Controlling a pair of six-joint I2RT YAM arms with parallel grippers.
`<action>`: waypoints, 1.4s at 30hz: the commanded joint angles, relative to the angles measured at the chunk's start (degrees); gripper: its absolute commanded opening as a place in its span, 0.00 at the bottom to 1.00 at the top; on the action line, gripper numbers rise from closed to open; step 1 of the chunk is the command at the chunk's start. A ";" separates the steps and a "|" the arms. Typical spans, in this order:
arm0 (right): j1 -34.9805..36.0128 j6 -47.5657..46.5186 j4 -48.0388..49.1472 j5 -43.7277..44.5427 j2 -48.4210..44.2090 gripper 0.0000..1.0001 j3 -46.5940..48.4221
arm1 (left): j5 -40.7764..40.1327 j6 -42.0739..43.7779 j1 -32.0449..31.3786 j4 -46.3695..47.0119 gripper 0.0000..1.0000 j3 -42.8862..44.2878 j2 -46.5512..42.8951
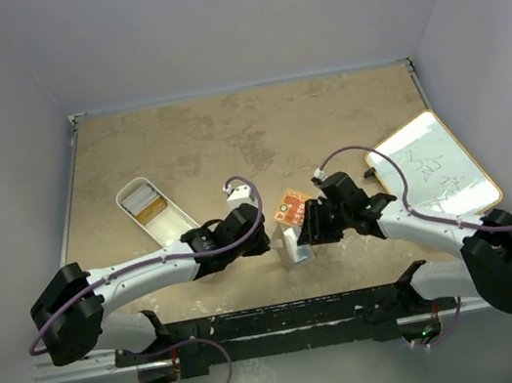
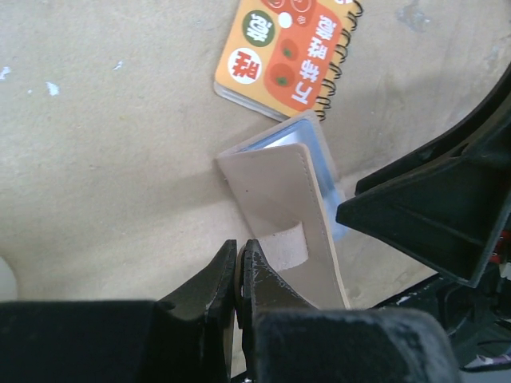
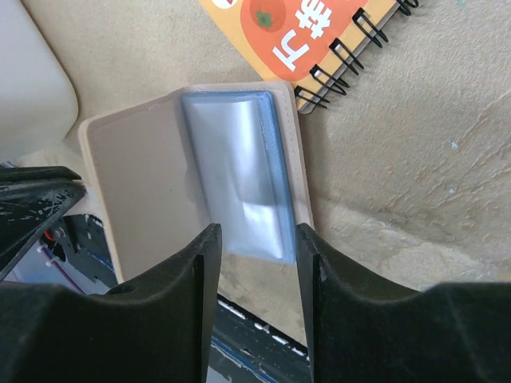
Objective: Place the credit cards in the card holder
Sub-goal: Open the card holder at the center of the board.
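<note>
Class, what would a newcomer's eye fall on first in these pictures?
Front and centre, the open beige card holder stands out, its own blue-grey plastic sleeves lying in it between the fingers of the right pincer. Just beyond lies a bright orange spiral notebook; the left pincer is shut beside the holder.

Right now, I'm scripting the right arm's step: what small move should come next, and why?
Probably ease the right gripper shut: it straddles the bluish insert of the open card holder without clearly pinching it, while the shut left gripper sits at the holder's tan flap.
</note>
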 commanded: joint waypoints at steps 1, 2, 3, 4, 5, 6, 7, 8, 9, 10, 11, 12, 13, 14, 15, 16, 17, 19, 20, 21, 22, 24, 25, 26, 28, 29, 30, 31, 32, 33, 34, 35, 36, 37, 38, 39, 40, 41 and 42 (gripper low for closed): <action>0.19 -1.32 2.86 -1.21 0.96 0.45 0.24 | -4.41 -0.38 -0.31 -3.10 0.00 -1.05 -2.04; 0.17 -1.35 3.10 -1.19 1.03 0.45 0.23 | -4.56 -0.46 -0.31 -3.11 0.00 -1.31 -2.13; 0.19 -1.32 3.39 -1.44 1.00 0.44 0.12 | -4.72 -0.59 -0.31 -3.16 0.00 -1.59 -2.14; 0.20 -1.32 3.97 -1.90 1.03 0.44 0.02 | -4.87 -0.61 -0.31 -3.17 0.00 -1.76 -2.08; 0.20 -1.23 4.58 -2.56 1.14 0.44 -0.14 | -5.07 -0.63 -0.27 -3.32 0.00 -1.77 -2.03; 0.20 -1.16 5.19 -3.24 1.23 0.44 -0.35 | -5.36 -0.63 -0.30 -3.51 0.00 -1.75 -1.84; 0.20 -0.96 6.02 -3.84 1.44 0.45 -0.63 | -5.61 -0.50 -0.31 -3.81 0.00 -1.73 -1.56; 0.17 -0.72 6.76 -4.27 1.76 0.46 -0.97 | -5.97 -0.47 -0.26 -4.01 0.00 -1.63 -1.37; 0.19 -0.53 7.41 -4.50 2.04 0.47 -1.08 | -6.42 -0.36 -0.30 -4.31 0.00 -1.58 -1.15; 0.15 -0.29 7.72 -4.69 2.46 0.48 -1.27 | -6.96 -0.33 -0.30 -4.57 0.00 -1.57 -0.93; 0.19 -0.20 7.97 -4.72 2.81 0.49 -1.40 | -7.16 -0.25 -0.31 -4.77 0.00 -1.57 -0.77; 0.17 -0.11 8.30 -4.72 3.05 0.49 -1.53 | -7.43 -0.21 -0.31 -4.84 0.00 -1.69 -0.70; 0.19 -0.10 8.66 -4.72 3.30 0.50 -1.70 | -7.66 -0.20 -0.30 -4.76 0.00 -1.95 -0.64; 0.20 0.03 9.12 -4.68 3.46 0.51 -1.79 | -7.69 -0.20 -0.30 -4.59 0.00 -2.16 -0.51; 0.17 0.12 9.56 -4.88 3.81 0.51 -1.92 | -7.69 -0.20 -0.31 -4.44 0.00 -2.28 -0.34; 0.19 0.26 10.08 -5.32 4.21 0.51 -2.01 | -7.55 -0.19 -0.31 -4.17 0.00 -2.40 -0.22; 0.20 0.45 10.93 -6.08 4.66 0.51 -2.13 | -7.41 -0.28 -0.28 -3.98 0.00 -2.45 0.04; 0.17 1.01 12.58 -7.53 5.37 0.49 -2.51 | -7.22 -0.36 -0.27 -3.74 0.00 -2.46 0.42; 0.15 1.35 13.27 -7.98 5.60 0.48 -2.69 | -7.17 -0.38 -0.29 -3.67 0.00 -2.45 0.48; 0.19 1.63 13.71 -8.32 5.64 0.46 -2.88 | -7.17 -0.38 -0.30 -3.56 0.00 -2.45 0.59; 0.19 1.85 14.09 -8.47 5.65 0.44 -2.98 | -7.15 -0.38 -0.31 -3.49 0.00 -2.45 0.64; 0.19 1.95 14.18 -8.52 5.29 0.42 -3.04 | -7.17 -0.38 -0.30 -3.48 0.00 -2.46 0.62; 0.18 1.94 13.97 -8.32 5.08 0.42 -2.98 | -7.14 -0.36 -0.31 -3.52 0.00 -2.42 0.59; 0.19 1.89 13.78 -8.14 4.71 0.41 -2.83 | -7.12 -0.31 -0.28 -3.44 0.00 -2.43 0.61; 0.15 1.85 13.21 -7.82 3.99 0.41 -2.65 | -7.08 -0.30 -0.29 -3.39 0.00 -2.41 0.73; 0.15 1.85 12.83 -7.72 3.63 0.43 -2.49 | -7.08 -0.29 -0.29 -3.40 0.00 -2.37 0.89; 0.17 1.84 12.38 -7.60 3.18 0.46 -2.28 | -7.08 -0.27 -0.25 -3.43 0.00 -2.33 0.91; 0.17 1.89 11.90 -7.24 2.55 0.48 -2.08 | -7.00 -0.32 -0.28 -3.42 0.00 -2.36 0.98; 0.15 1.89 11.27 -6.70 1.97 0.50 -2.00 | -7.01 -0.35 -0.29 -3.45 0.00 -2.36 1.00; 0.17 1.81 10.61 -6.14 1.34 0.51 -1.87 | -6.92 -0.38 -0.28 -3.38 0.00 -2.35 0.96; 0.18 1.61 9.75 -5.48 0.79 0.51 -1.72 | -6.90 -0.33 -0.30 -3.39 0.00 -2.36 0.97; 0.17 1.45 9.42 -5.03 0.54 0.52 -1.58 | -6.90 -0.37 -0.31 -3.43 0.00 -2.32 1.03; 0.15 1.29 9.12 -4.87 0.40 0.52 -1.61 | -6.95 -0.37 -0.28 -3.38 0.00 -2.28 0.96; 0.19 1.19 9.08 -4.84 0.50 0.52 -1.60 | -6.97 -0.38 -0.29 -3.38 0.00 -2.22 1.00; 0.19 1.11 9.29 -4.96 0.73 0.52 -1.61 | -6.91 -0.38 -0.30 -3.41 0.00 -2.13 0.96; 0.17 1.18 9.72 -5.17 1.28 0.52 -1.77 | -6.90 -0.34 -0.29 -3.39 0.00 -2.04 1.06; 0.19 1.28 10.19 -5.35 1.79 0.52 -1.88 | -6.84 -0.37 -0.30 -3.42 0.00 -2.03 1.12; 0.24 1.45 10.69 -5.55 2.31 0.52 -2.00 | -6.82 -0.38 -0.31 -3.39 0.00 -2.06 1.07; 0.20 1.60 11.30 -5.86 2.78 0.52 -2.12 | -6.82 -0.38 -0.26 -3.41 0.00 -2.06 1.10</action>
